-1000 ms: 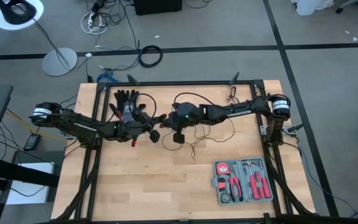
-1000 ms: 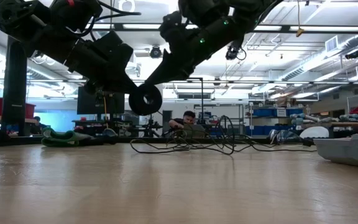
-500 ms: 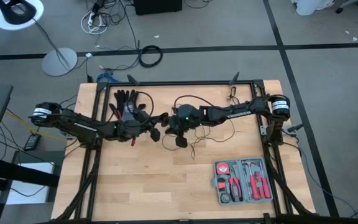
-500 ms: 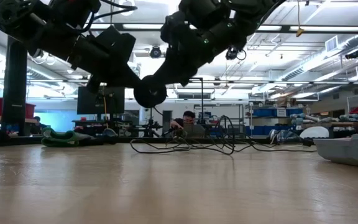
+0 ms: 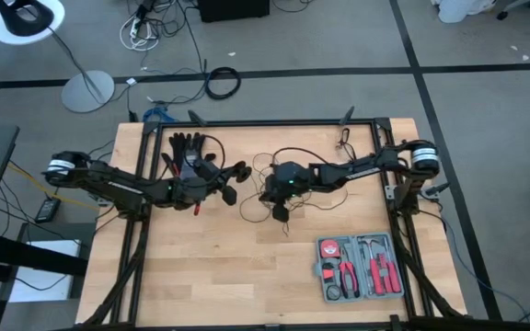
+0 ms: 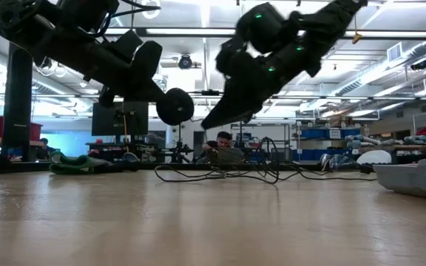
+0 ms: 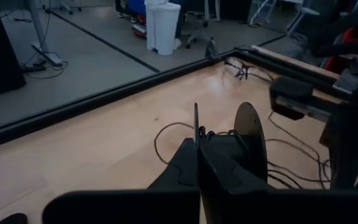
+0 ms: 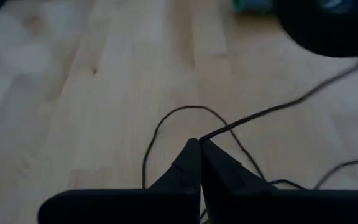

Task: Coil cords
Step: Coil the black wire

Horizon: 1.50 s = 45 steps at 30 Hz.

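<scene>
High view puts the cord, a very thin black wire, in loose loops on the middle of the wooden table, trailing out toward the right arm's base. Its small round black disc is lifted clear of the wood; in the low view the disc hangs in the air above the tabletop at the tip of the left arm. The left gripper is clenched on that disc, and its wrist view shows the dark fingers pressed together with the disc standing on edge just past them. The right gripper is a little to the right of the left one, over the loops, its jaws pinched on a strand of the wire; in the right wrist view the two fingers meet with the thin cord running out from between their tips over a loop lying on the wood. A black glove lies near the table's far edge behind the left gripper, and a grey tool tray with red-handled pliers sits near the front right corner, well apart from the cord.
</scene>
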Available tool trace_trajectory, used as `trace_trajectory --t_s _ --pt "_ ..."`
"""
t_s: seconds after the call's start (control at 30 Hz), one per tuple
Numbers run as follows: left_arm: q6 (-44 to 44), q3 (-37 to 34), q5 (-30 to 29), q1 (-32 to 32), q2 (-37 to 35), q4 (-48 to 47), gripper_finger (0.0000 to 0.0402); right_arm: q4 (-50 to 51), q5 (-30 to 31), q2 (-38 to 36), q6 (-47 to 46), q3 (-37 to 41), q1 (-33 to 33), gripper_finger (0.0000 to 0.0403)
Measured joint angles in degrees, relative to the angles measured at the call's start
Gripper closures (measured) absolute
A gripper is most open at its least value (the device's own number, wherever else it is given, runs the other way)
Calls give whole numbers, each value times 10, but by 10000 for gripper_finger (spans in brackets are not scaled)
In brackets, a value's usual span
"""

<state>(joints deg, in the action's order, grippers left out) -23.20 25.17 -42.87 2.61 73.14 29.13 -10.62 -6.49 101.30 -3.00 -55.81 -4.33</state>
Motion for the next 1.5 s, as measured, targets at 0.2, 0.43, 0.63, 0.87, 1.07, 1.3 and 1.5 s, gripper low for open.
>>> trace_trajectory --t_s 0.2,0.43,0.63,0.87,1.07,1.3,1.5 --pt "-1 0 3 0 -6 25 401 -113 76 -51 -15 126 -12 396" --pt "1 0 -5 0 -4 41 401 -260 84 -32 -96 216 -15 370" --pt "4 0 -7 0 -4 41 401 -330 78 -39 -124 254 -14 324" --pt "52 0 -7 0 -4 73 401 -393 85 -40 -73 239 -14 305" --pt "94 0 -5 0 -4 111 401 -402 163 -40 -2 203 -16 308" --pt "102 0 -7 0 -4 119 401 -402 198 -40 -51 186 -17 307" --pt "126 0 -10 0 -4 150 402 -397 198 -40 -113 185 -18 311"
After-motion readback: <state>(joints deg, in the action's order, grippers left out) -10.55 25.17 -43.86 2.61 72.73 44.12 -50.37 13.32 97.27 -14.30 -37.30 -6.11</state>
